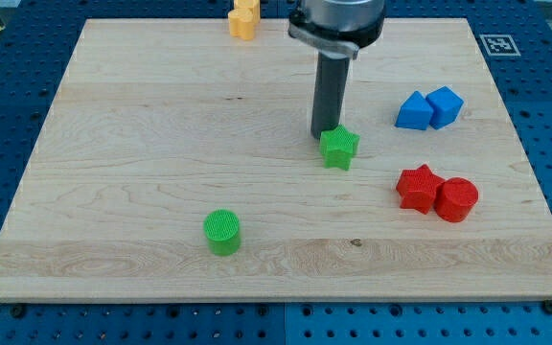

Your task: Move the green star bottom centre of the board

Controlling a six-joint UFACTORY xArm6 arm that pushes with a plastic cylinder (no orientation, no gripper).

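Observation:
The green star point(339, 148) lies on the wooden board point(142, 144), right of the middle. My tip point(326, 134) stands at the star's upper left edge, touching it or nearly so. The dark rod rises from there to the arm at the view's top. A green cylinder point(222, 232) stands toward the view's bottom, left of centre.
A red star point(419, 187) and a red cylinder point(456, 199) sit side by side at the right. Two blue blocks point(413, 111) point(444, 105) sit together above them. An orange block point(243, 18) lies at the board's top edge.

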